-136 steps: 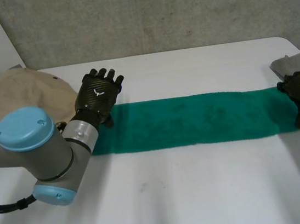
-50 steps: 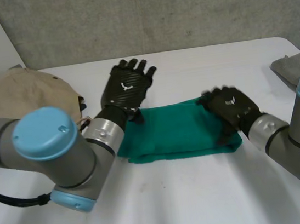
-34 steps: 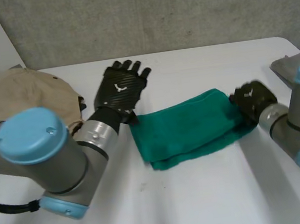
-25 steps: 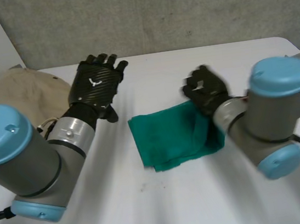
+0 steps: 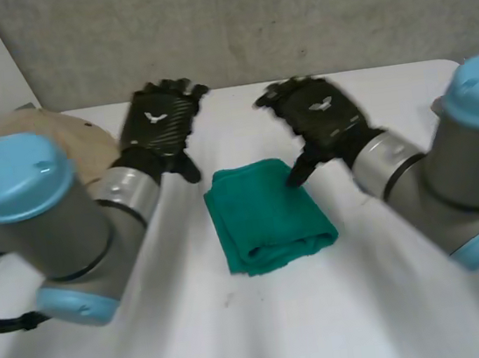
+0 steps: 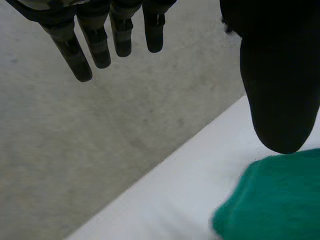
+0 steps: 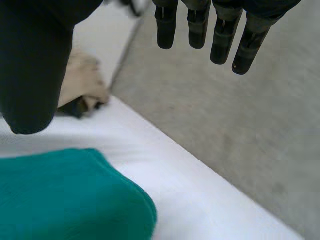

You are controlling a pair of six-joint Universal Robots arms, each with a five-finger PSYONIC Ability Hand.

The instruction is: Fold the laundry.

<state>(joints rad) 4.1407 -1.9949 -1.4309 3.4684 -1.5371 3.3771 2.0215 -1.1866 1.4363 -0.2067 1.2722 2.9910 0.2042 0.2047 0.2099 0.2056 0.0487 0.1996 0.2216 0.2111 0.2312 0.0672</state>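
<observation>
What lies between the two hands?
In the head view, bare table separates the left hand and right hand; the green towel lies nearer the robot.

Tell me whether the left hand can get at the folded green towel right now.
Probably yes. The left hand hovers open beside the green towel, bare table between them; the right hand is at the towel's other side.

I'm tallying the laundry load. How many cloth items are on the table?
2. A folded green towel lies in the middle of the table; a beige cloth is heaped at its far left corner, partly behind the left arm. Others may be hidden behind the arms.
</observation>
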